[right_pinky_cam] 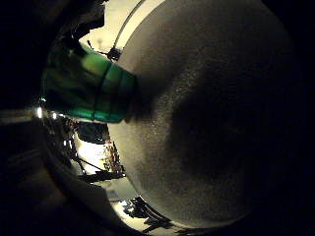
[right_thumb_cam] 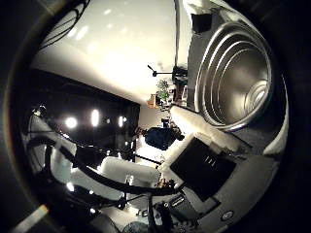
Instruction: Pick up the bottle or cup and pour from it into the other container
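A green translucent cup (right_pinky_cam: 91,88) stands near my palm on the grey tabletop (right_pinky_cam: 206,73), where it casts a broad shadow. My right hand (right_thumb_cam: 204,162) shows as white and black parts curled across the thumb side view. A shiny metal bowl (right_thumb_cam: 235,73) with stepped rings inside stands on the same grey surface, a short way from the palm. Its inside shows bare metal. The cup's mouth is hidden from both views.
Beyond the table's edge (right_thumb_cam: 182,73) lies a room with a bright ceiling, a dark wall with lamps (right_thumb_cam: 92,119) and stands with equipment (right_thumb_cam: 163,73). A dark stand (right_pinky_cam: 106,174) shows past the table edge.
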Controlling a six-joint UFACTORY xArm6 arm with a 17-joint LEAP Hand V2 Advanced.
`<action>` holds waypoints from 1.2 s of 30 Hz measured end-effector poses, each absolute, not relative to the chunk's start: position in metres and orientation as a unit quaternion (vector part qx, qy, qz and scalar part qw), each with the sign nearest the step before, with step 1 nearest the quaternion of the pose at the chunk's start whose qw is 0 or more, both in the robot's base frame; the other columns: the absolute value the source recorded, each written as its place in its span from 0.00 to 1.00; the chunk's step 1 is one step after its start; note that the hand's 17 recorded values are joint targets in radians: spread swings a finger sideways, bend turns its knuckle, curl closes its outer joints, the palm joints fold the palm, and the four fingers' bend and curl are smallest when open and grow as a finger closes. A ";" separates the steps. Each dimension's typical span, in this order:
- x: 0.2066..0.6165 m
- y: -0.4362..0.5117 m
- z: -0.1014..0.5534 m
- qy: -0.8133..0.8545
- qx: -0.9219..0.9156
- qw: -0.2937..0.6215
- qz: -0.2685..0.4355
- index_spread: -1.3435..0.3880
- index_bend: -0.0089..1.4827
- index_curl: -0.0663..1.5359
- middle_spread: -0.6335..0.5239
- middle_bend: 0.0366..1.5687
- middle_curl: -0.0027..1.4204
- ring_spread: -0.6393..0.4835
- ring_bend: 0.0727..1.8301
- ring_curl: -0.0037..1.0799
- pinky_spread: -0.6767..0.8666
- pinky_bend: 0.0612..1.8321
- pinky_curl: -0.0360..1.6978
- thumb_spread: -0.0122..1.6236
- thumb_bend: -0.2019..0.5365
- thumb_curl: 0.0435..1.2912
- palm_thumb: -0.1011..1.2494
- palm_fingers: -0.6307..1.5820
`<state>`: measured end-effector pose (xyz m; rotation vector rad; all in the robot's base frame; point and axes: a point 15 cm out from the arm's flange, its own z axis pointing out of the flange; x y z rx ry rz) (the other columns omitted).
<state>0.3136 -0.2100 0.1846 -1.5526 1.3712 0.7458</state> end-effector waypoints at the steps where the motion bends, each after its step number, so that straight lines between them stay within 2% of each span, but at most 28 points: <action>1: 0.314 -0.210 0.187 0.554 -0.630 0.453 0.301 0.49 0.20 0.52 0.22 0.55 0.67 0.30 0.67 0.63 0.12 0.63 0.40 0.57 0.24 0.30 0.72 0.59; 16: 0.322 -0.181 0.226 0.532 -0.663 0.439 0.290 0.46 0.15 0.65 0.22 0.57 0.71 0.30 0.68 0.65 0.11 0.62 0.46 0.57 0.24 0.31 0.72 0.57; 25: 0.348 -0.139 0.275 0.501 -0.702 0.433 0.262 0.45 0.13 0.68 0.22 0.56 0.72 0.30 0.68 0.66 0.10 0.60 0.48 0.57 0.24 0.31 0.72 0.57; 36: 0.351 -0.129 0.299 0.500 -0.711 0.430 0.246 0.45 0.13 0.69 0.22 0.56 0.72 0.30 0.68 0.66 0.10 0.60 0.49 0.58 0.24 0.31 0.72 0.57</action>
